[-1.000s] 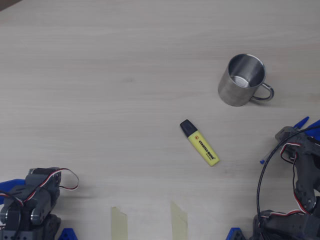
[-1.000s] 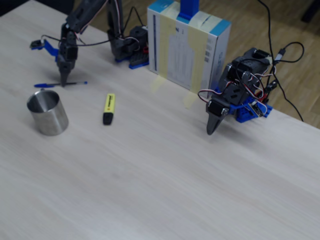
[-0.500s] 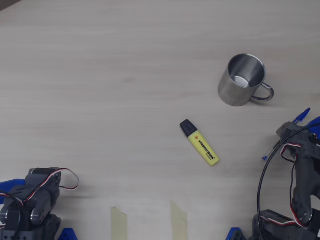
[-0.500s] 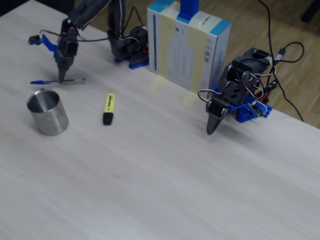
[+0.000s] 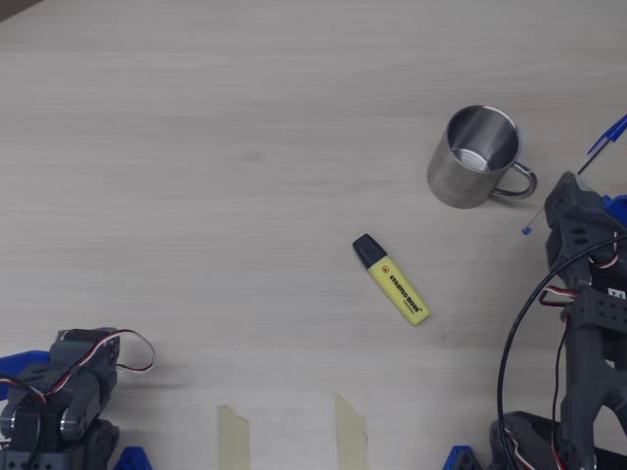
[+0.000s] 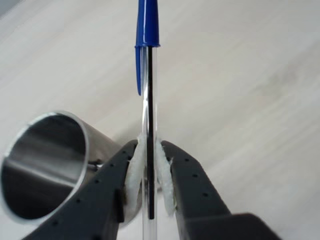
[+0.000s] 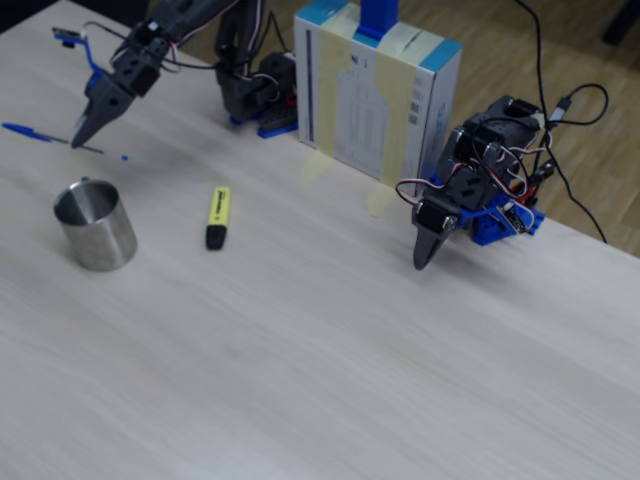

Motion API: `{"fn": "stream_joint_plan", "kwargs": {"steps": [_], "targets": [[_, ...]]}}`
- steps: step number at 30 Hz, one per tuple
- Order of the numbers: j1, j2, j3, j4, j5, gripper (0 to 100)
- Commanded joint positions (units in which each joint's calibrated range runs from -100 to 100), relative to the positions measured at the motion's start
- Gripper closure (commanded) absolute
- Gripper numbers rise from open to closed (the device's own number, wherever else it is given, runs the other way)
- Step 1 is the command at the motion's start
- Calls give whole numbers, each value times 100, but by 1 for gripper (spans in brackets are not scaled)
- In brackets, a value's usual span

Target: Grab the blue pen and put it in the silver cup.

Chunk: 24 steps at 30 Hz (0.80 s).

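The blue pen [image 6: 149, 95], clear-barrelled with a blue cap, is pinched across its middle between the white pads of my gripper [image 6: 149, 152], which is shut on it. In the fixed view the pen [image 7: 22, 131] hangs level above the table, behind the silver cup [image 7: 95, 226], with the gripper [image 7: 80, 138] slanting down onto it. From overhead the pen [image 5: 605, 135] and gripper [image 5: 561, 192] are just right of the cup [image 5: 473, 157] and its handle. In the wrist view the cup's open mouth [image 6: 42, 162] is at lower left.
A yellow highlighter [image 5: 392, 280] with a black cap lies in the middle of the table. A second arm [image 7: 450, 210] rests at the far side, next to a taped box [image 7: 375, 90]. Two tape strips [image 5: 233, 436] mark the near edge in the overhead view.
The gripper has lifted the pen off the table and carried it, in the overhead view, up toward the cup's handle. The cup and highlighter have not moved.
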Motion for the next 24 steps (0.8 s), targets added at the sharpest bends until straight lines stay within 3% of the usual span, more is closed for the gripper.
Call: {"fn": "stream_joint_plan", "kwargs": {"steps": [1, 10, 14, 24], "targets": [[-6, -225, -38, -848, 17, 98], [-60, -242, 568, -3112, 43, 98], [-105, -242, 875, -3994, 378, 98], [-917, -208, 956, -4232, 1177, 98]]}}
